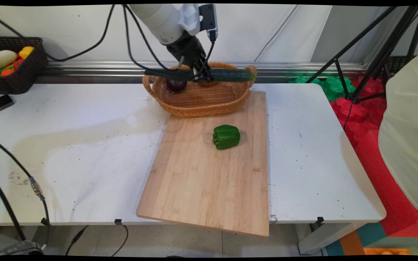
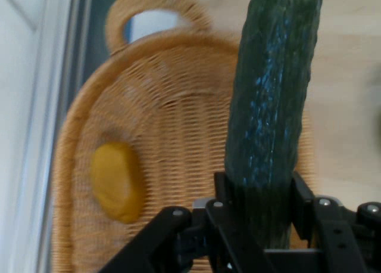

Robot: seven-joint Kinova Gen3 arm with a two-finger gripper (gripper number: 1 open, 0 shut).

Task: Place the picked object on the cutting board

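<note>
Hand view shows your gripper (image 2: 262, 216) pinching the long cucumber (image 2: 271, 106) above the wicker basket (image 2: 178, 106). Held near its middle, it could tip and bump the yellow potato (image 2: 117, 180).

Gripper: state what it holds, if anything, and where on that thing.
The tool grips a cucumber about its middle, held level above the wicker basket.
</note>
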